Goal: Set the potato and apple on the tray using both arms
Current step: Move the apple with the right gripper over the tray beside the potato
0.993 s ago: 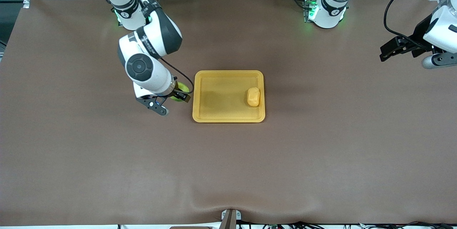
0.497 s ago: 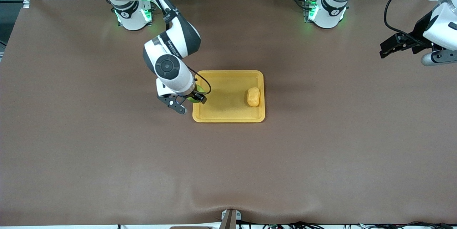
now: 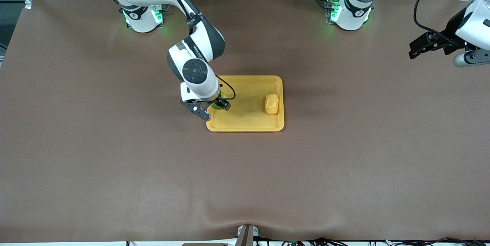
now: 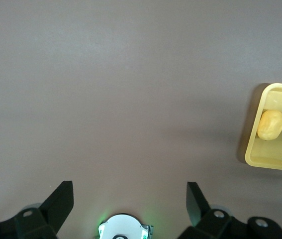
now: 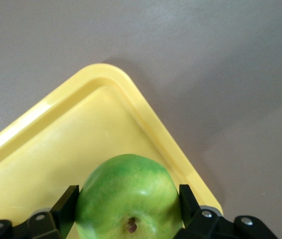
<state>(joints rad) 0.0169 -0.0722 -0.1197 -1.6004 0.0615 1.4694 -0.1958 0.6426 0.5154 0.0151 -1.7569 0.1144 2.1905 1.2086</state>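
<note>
Over the tray's [image 3: 245,125] end toward the right arm, the right hand [image 5: 129,201] grips the apple [image 5: 127,195]. Potato [image 3: 271,104] lies in the tray. Left hand [image 4: 130,199] waits open over bare surface [image 3: 344,161]; arm lettering seems unreadable.

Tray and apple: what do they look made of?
Tray: likely molded plastic, matte yellow, going by its rounded corners and smooth, uniform low rim. Apple: glossy green skin with a dark dimple, held in the right end effector; real or plastic replica, cannot tell.

no legible text, right arm [image 3: 199,48] lettering too small to read
</note>
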